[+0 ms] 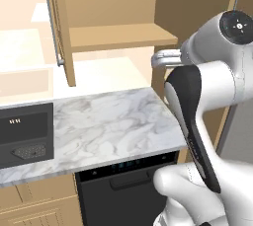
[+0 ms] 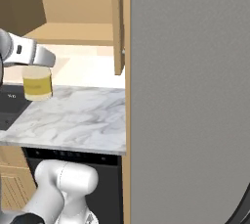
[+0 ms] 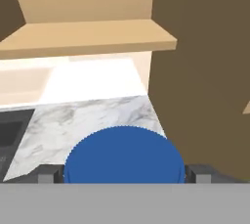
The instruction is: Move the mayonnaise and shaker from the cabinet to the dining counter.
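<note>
Gripper [image 3: 125, 173]: closed to about the lid's width, fingertips [image 3: 49, 174] flanking the blue lid; the pads press it.
Jar [image 2: 37, 83]: seen at left of the right base view, under the hand, held in the air high over the marble top [image 2: 78, 115].
Cabinet [image 1: 121, 35]: door open, shelf bare at upper centre.
Risk: if the hold is loose, the jar may be dropped or tipped when carried; the open door [image 1: 62, 27] may be clipped in a swing.
Writing: none legible on jar or lid.
</note>
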